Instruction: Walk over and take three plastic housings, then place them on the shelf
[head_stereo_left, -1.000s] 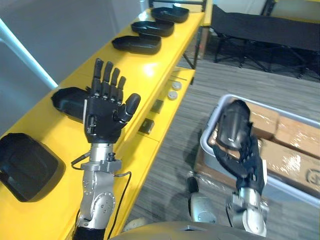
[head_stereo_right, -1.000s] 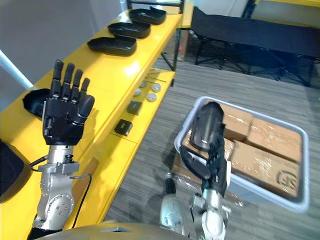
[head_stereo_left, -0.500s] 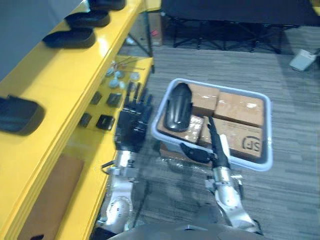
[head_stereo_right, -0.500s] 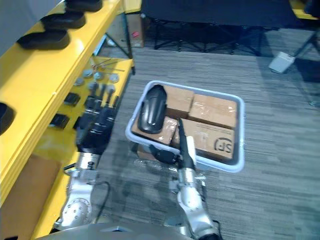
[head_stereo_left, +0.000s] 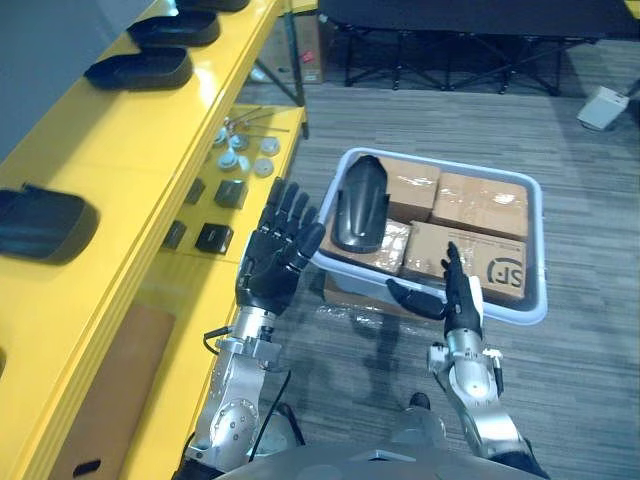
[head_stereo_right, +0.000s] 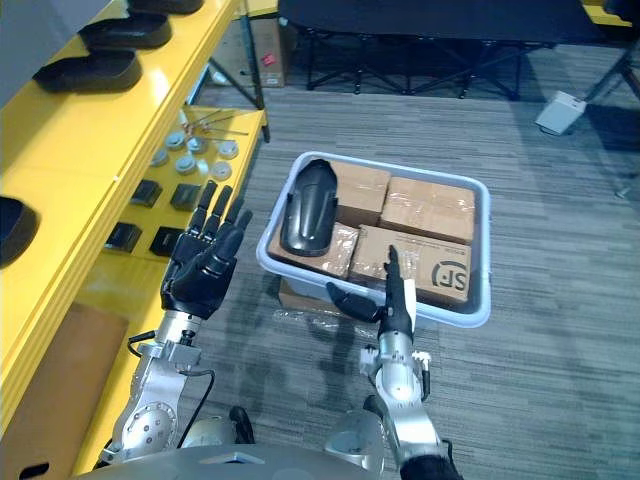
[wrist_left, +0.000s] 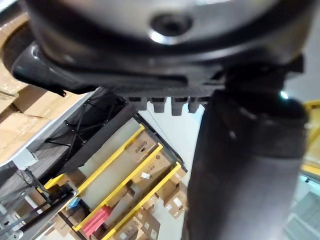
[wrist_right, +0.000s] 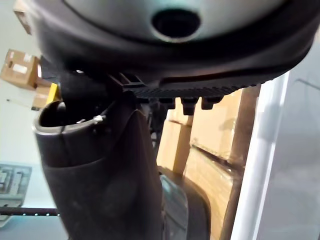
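Observation:
One black plastic housing (head_stereo_left: 358, 205) lies in a pale bin (head_stereo_left: 533, 305) on the floor, resting on the cardboard boxes (head_stereo_left: 480, 205) inside it. My left hand (head_stereo_left: 272, 265) is open with its fingers spread, raised just beside the bin's left rim and apart from the housing. At the bin's near rim my right hand (head_stereo_left: 458, 292) stands edge-on, open, with straight fingers and the thumb stuck out, holding nothing. More housings (head_stereo_left: 140, 68) lie in a row on the yellow shelf (head_stereo_left: 120, 150) at the left, one (head_stereo_left: 42, 222) nearer to me.
A lower yellow ledge holds small black blocks (head_stereo_left: 213, 237) and round silver parts (head_stereo_left: 243, 155). A brown board (head_stereo_left: 105, 375) lies lower on the shelf. Black folding furniture (head_stereo_left: 450, 25) stands behind the bin, and a white object (head_stereo_left: 603, 105) sits on the carpet at far right.
The camera has swung from the shelf top down to the bin. My left hand has come off the shelf and now hangs beside the bin. The right hand stays by the near rim.

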